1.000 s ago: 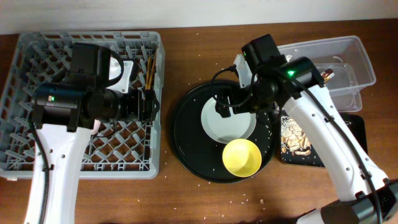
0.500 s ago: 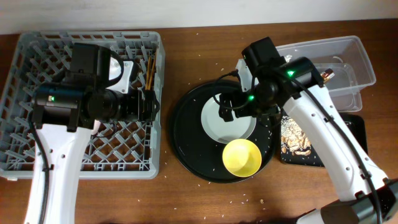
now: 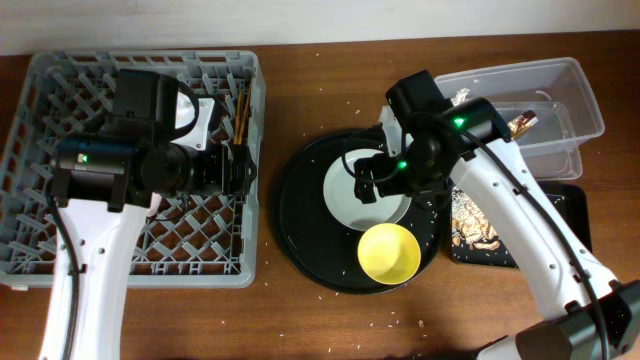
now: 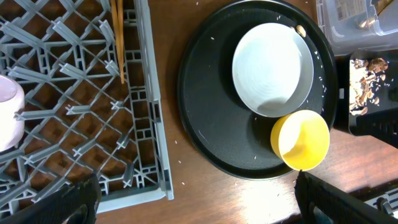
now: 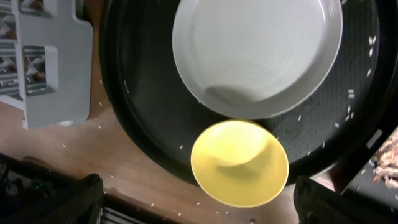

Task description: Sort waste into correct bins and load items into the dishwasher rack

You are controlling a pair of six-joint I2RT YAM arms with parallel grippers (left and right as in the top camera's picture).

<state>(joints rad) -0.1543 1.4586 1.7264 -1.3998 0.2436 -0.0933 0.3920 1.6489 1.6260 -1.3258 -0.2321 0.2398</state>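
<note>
A large round black tray (image 3: pixel 300 215) is sitting near the middle of the brown wooden counter (image 3: pixel 320 110). White rice grains (image 5: pixel 372 41) are lying scattered over the tray's right side, and more are dotting the counter around it. Two brown chopsticks (image 3: pixel 240 113) are standing side by side, well left of the tray.

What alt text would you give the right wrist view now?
A pale plate sits on the round black tray, with a yellow bowl beside it at the tray's edge. Open gripper fingers frame the bottom corners.
</note>
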